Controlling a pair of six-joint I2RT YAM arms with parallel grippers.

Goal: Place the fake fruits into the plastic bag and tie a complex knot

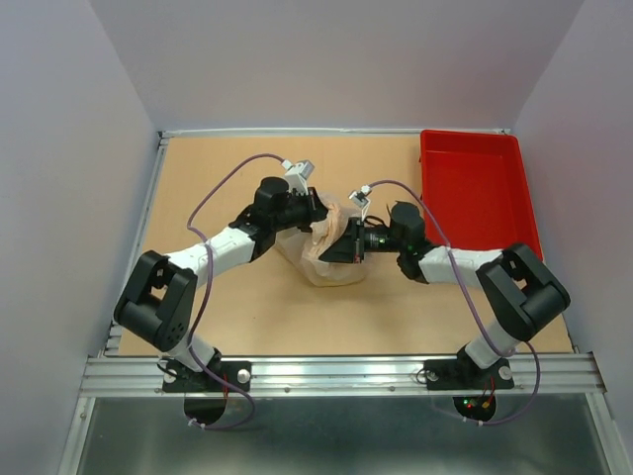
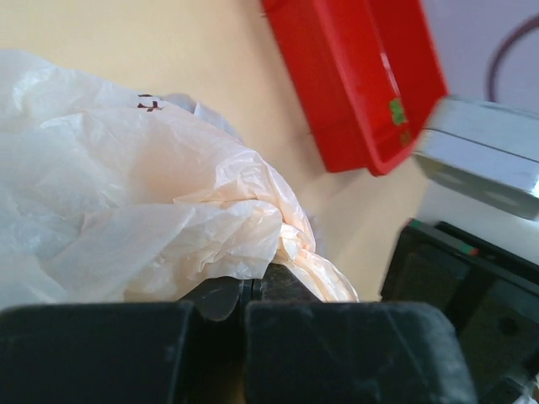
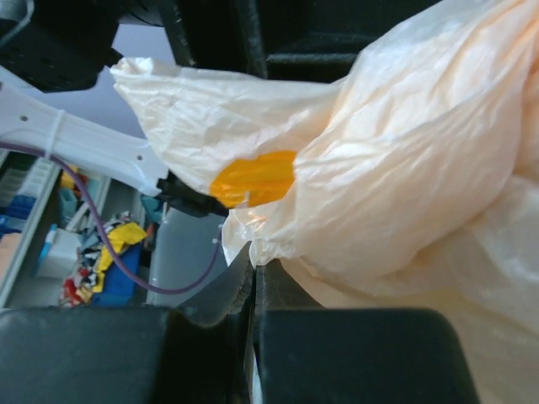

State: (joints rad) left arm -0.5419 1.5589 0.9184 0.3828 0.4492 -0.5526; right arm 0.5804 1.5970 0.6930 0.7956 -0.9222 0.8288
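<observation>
The plastic bag (image 1: 321, 255) lies crumpled at the table's middle, between my two grippers. My left gripper (image 1: 315, 210) is at its back edge and my right gripper (image 1: 348, 243) just in front of the left one. In the left wrist view the jaws of the left gripper (image 2: 246, 283) are shut on the bag (image 2: 126, 194), where a twisted strand of film (image 2: 296, 246) runs past the tips. The right gripper (image 3: 256, 268) is shut, pinching an edge of the bag (image 3: 404, 160). An orange patch (image 3: 253, 178) shows on the film; I cannot tell whether it is print or fruit. The fake fruits are hidden.
A red tray (image 1: 473, 188) stands at the back right of the table, also seen in the left wrist view as the red tray (image 2: 354, 76) beyond the bag. The two wrists are close together over the bag. Grey walls enclose the table on three sides.
</observation>
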